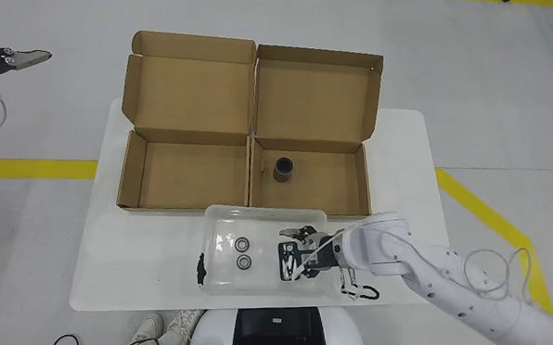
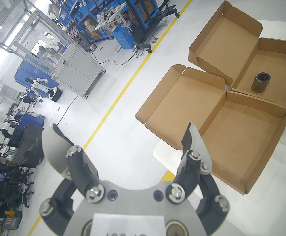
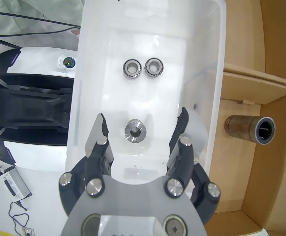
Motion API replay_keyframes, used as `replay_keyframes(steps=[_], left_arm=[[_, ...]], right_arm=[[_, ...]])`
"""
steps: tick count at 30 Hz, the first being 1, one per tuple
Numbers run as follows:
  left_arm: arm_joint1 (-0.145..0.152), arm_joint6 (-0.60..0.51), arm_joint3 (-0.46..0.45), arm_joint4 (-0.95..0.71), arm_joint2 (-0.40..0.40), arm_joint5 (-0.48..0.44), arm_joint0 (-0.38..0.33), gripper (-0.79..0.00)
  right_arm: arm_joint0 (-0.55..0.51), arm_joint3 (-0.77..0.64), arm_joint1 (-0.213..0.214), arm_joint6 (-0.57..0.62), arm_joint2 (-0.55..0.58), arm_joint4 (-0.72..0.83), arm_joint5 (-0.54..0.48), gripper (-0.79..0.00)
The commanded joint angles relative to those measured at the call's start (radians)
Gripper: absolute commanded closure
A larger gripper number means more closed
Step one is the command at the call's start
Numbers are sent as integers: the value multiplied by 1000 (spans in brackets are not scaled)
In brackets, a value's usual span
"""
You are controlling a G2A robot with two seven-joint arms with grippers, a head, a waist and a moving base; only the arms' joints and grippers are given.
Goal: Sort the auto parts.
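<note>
Sorting barely begun, by the look of it. Two open cardboard boxes side by side at the back of the white worktop (image 1: 104, 264), with a clear plastic tray (image 1: 260, 210) just in front of them. One dark cylindrical sleeve (image 1: 284, 168) upright in the right box (image 1: 342, 184); no part yet in the left box (image 1: 188, 172). Three parts waiting in the tray: a ring bearing (image 3: 132, 69) close beside a second ring bearing (image 3: 154, 67), and a small steel bushing (image 3: 135, 133) apart from them. Right hand (image 3: 142, 116) low over the tray, fingers spread wide, gripping nothing, the bushing between them. Left hand (image 2: 121, 127) likewise open and unladen, out over the floor beyond the worktop's far left corner, well apart from every part. Probably the bushing next
</note>
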Motion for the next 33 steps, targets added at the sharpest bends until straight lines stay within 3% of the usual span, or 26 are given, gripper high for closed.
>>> replay_keyframes(steps=[1, 5, 23, 27, 29, 33], left_arm=[[0, 0, 0, 0, 0, 0, 0, -785], [0, 0, 0, 0, 0, 0, 0, -785], [0, 0, 0, 0, 0, 0, 0, -785], [0, 0, 0, 0, 0, 0, 0, -785], [0, 0, 0, 0, 0, 0, 0, -785], [0, 0, 0, 0, 0, 0, 0, -785]], right_arm=[[5, 1, -4, 34, -4, 15, 8, -570], [18, 13, -18, 101, -21, 46, 37, -573], [53, 129, -86, 185, -101, 72, 107, -597], [64, 147, -101, 204, -111, 81, 117, -566], [68, 156, -107, 205, -115, 80, 119, -489], [73, 176, -118, 230, -122, 86, 134, -203]])
